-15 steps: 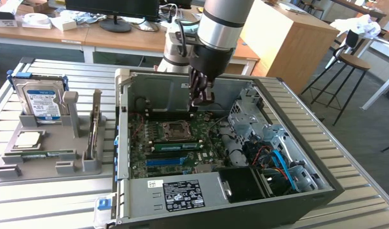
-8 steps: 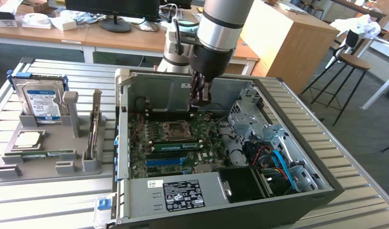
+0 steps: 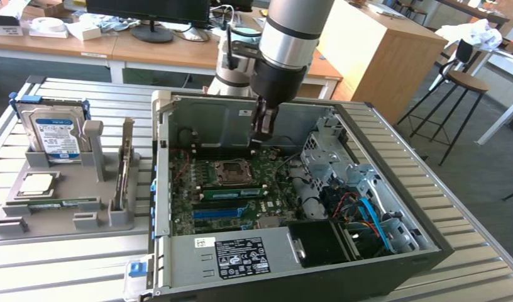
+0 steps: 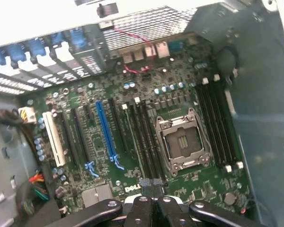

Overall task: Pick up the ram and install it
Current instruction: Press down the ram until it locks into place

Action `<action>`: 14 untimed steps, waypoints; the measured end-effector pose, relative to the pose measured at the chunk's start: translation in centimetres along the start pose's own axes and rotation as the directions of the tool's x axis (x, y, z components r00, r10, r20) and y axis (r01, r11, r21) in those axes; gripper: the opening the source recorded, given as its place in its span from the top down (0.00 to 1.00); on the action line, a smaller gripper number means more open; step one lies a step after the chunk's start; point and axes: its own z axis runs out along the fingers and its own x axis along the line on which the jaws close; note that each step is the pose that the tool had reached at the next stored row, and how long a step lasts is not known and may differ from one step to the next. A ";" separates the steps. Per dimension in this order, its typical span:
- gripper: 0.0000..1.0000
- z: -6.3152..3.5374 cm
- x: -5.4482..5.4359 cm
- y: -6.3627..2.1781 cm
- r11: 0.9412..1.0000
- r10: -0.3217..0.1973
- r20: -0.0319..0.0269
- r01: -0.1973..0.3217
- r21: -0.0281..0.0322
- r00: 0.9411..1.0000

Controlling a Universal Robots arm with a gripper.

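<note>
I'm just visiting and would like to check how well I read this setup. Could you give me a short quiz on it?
1. Where does the hard drive stand?
A. in the grey holder
B. on the floor
C. on a stool
2. True or false: the gripper hangs over that holder.
3. Fill in: the longest coloured slot on the motherboard is ___.

Key: 1 A. 2 false: it is inside the open case, over the motherboard. 3 blue.
</note>
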 end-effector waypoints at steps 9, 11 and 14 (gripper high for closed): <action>0.90 0.24 0.0 -0.01 0.987 0.162 0.005 -0.162 0.008 0.987; 0.90 0.30 0.0 -0.01 0.980 0.198 0.006 -0.198 0.010 0.980; 0.90 0.38 0.0 -0.01 0.968 0.251 0.008 -0.251 0.013 0.968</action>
